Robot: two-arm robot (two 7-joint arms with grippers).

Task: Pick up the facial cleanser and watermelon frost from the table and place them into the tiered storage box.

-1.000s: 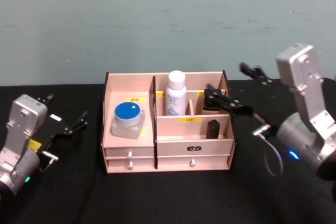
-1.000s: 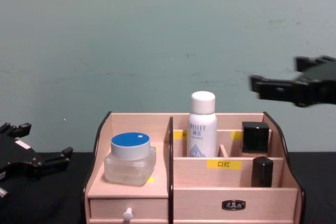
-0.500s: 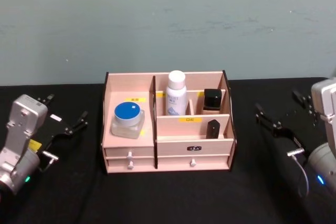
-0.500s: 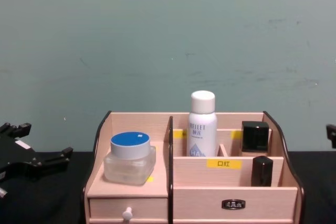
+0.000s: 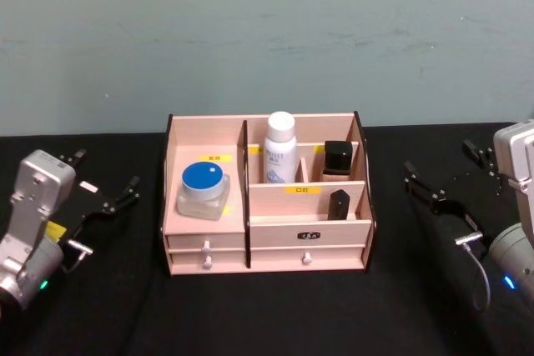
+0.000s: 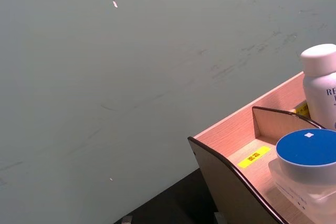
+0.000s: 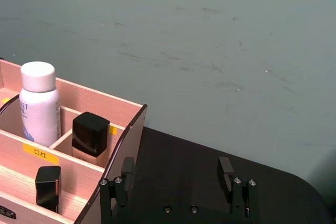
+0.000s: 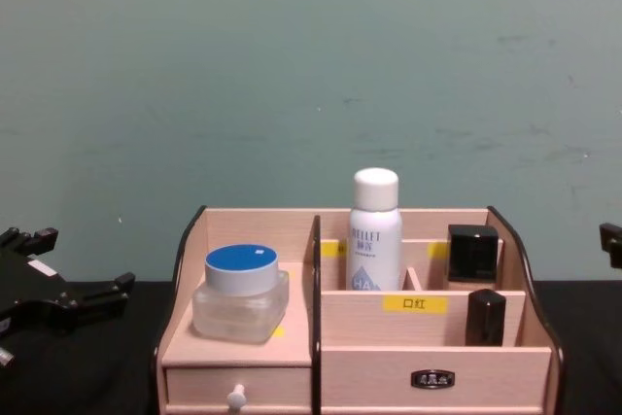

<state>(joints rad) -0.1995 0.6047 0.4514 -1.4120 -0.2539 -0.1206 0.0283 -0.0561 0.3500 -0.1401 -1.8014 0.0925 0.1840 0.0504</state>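
In box (image 5: 265, 243), bottle (image 5: 280, 149) seemingly upright

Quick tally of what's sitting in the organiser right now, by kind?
White bottle: 1
Blue-lidded jar: 1
Black-capped items: 2, one in the back slot, one in front
Total: 4

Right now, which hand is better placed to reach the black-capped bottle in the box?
Right. The black-capped bottle stands at the box's right rear, nearest the open right hand; the left hand is across the box.
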